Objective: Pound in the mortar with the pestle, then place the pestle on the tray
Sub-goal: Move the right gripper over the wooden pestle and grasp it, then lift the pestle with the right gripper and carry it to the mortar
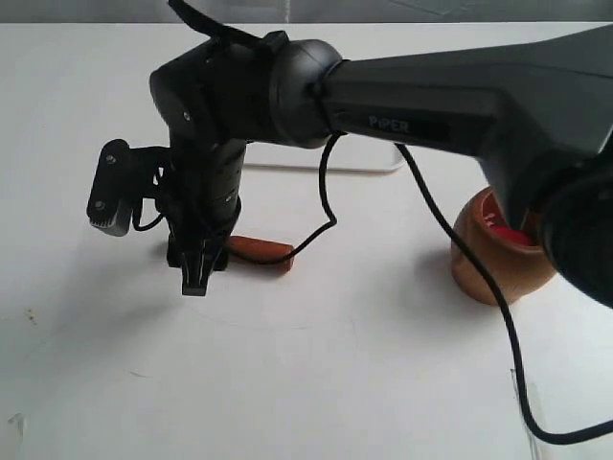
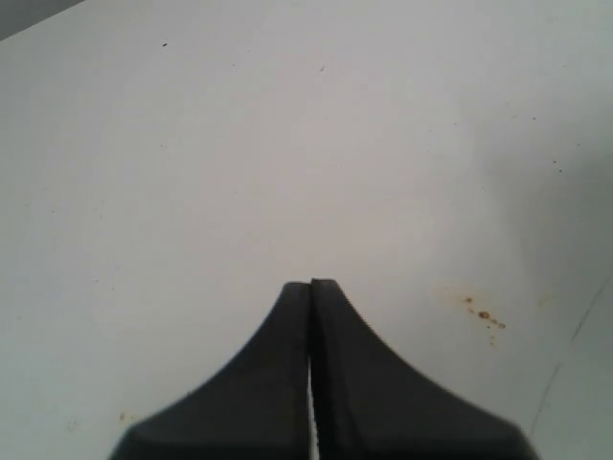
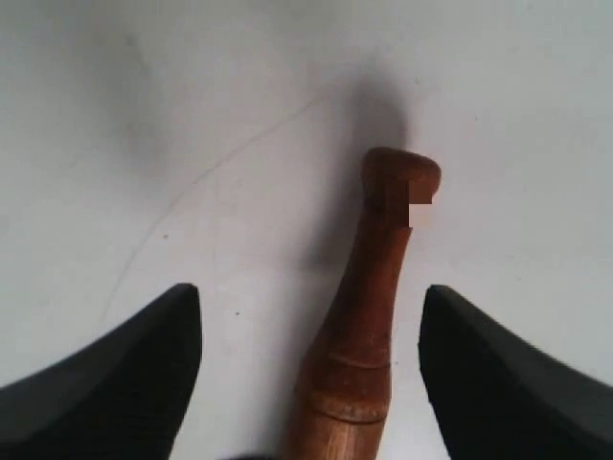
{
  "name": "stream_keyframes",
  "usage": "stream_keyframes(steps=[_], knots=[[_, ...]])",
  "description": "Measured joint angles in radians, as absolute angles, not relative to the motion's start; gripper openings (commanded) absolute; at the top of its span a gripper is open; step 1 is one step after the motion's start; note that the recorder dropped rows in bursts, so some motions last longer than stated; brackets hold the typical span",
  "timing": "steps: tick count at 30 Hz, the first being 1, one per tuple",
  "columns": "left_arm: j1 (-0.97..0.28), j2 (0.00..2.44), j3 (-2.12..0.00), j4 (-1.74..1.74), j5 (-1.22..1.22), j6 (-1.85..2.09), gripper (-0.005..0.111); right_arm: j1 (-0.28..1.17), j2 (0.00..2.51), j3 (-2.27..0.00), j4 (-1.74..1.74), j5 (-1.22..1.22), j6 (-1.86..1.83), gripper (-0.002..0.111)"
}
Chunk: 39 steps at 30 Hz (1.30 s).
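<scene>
Wooden pestle (image 3: 369,316) lies flat on the table (image 3: 144,144) between the wide-apart jaws of the right gripper (image 3: 308,292); best drop straight and clamp mid-shaft, not the knob; the left gripper (image 2: 311,287) has jaws together

Pestle (image 1: 261,250): reddish-brown wooden club lying flat on the table (image 1: 335,374), centre-left, one end knobbed. Mortar (image 1: 522,278): rounded brown cup, upright, right of centre, reddish inside. Tray (image 1: 369,158): white, upper centre, largely hidden.
</scene>
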<state>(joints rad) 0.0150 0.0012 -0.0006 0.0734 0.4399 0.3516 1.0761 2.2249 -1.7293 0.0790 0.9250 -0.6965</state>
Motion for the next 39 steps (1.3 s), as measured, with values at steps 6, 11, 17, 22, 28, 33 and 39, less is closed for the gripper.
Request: stream_keyframes(steps=[6, 11, 17, 22, 28, 33, 39], knots=[[0.015, 0.001, -0.001, 0.073, 0.44, 0.352, 0.0, 1.076, 2.241, -1.729, 0.025, 0.857, -0.633, 0.057], [0.015, 0.001, -0.001, 0.073, 0.44, 0.352, 0.0, 1.076, 2.242, -1.729, 0.01, 0.828, -0.619, 0.053], [0.015, 0.001, -0.001, 0.073, 0.44, 0.352, 0.0, 1.074, 2.242, -1.729, 0.008, 0.818, -0.593, 0.053], [0.015, 0.001, -0.001, 0.073, 0.44, 0.352, 0.0, 1.074, 2.242, -1.729, 0.006, 0.814, -0.546, 0.053], [0.015, 0.001, -0.001, 0.073, 0.44, 0.352, 0.0, 1.074, 2.242, -1.729, 0.0, 0.814, -0.501, 0.053], [0.015, 0.001, -0.001, 0.073, 0.44, 0.352, 0.0, 1.074, 2.242, -1.729, -0.011, 0.834, -0.497, 0.053], [0.015, 0.001, -0.001, 0.073, 0.44, 0.352, 0.0, 1.07, 2.282, -1.714, -0.067, 0.823, -0.497, 0.053]])
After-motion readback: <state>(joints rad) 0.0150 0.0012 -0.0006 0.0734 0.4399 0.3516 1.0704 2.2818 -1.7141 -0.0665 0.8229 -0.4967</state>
